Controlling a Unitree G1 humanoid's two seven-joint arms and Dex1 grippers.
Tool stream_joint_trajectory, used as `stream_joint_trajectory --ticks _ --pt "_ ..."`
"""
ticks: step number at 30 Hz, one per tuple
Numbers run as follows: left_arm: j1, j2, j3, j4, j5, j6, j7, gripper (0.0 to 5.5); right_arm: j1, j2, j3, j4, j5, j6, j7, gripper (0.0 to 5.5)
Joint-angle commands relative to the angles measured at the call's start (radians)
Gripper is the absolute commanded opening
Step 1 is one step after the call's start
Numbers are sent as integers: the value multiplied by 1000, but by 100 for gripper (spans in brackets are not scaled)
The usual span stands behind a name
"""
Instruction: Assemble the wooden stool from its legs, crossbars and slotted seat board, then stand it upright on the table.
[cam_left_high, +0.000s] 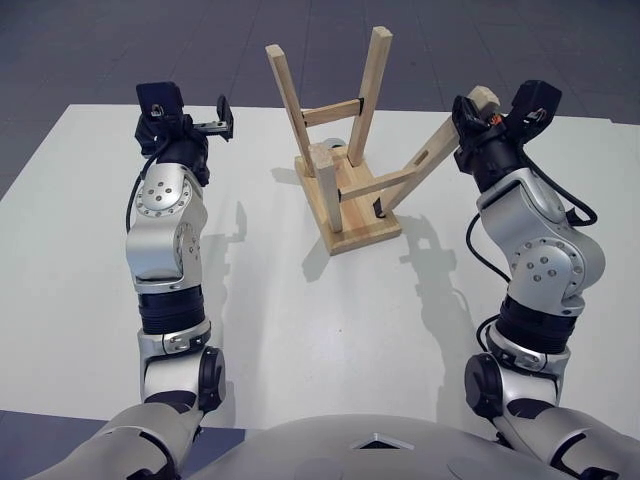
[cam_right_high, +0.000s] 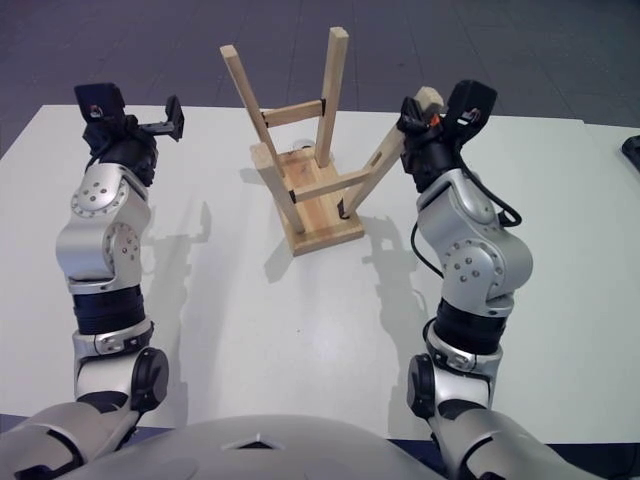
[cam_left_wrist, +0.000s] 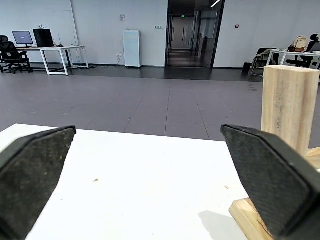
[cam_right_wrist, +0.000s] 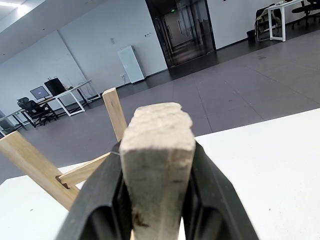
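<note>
Inverted, part-built pale wooden stool on a flat white table; its oblong slotted seat board lies flat on the table, below and inboard of the right jaws and well clear of the left jaws. Three light, square-section wooden legs stand up from the board; a short wooden crossbar joins the two farther legs; a second crossbar runs from the nearer leg toward the tilted fourth leg. Right gripper: black jaws clenched on the upper end of the fourth leg, whose rough end face juts just past the fingertips; the leg slopes down from the jaws to the board; whether its foot sits in a slot cannot be told. Left gripper: jaws released and spread wide, bare table between them; the stool stands outside the jaws, just past the inboard pad, apart from it.
</note>
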Motion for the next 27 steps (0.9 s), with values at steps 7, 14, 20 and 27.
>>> stream_joint_trajectory --ticks 7,14,20,27 --pt "8 1 4 -11 6 11 9 540 -18 -81 -17 39 -38 49 75 101" --pt "9 28 -12 -33 12 11 -21 540 40 -109 18 31 -75 56 128 101" --pt "9 63 8 -88 -22 4 -80 540 177 -118 109 40 -157 14 168 102" --pt "18 67 6 -120 -37 50 -86 540 302 -47 168 50 -215 9 96 105"
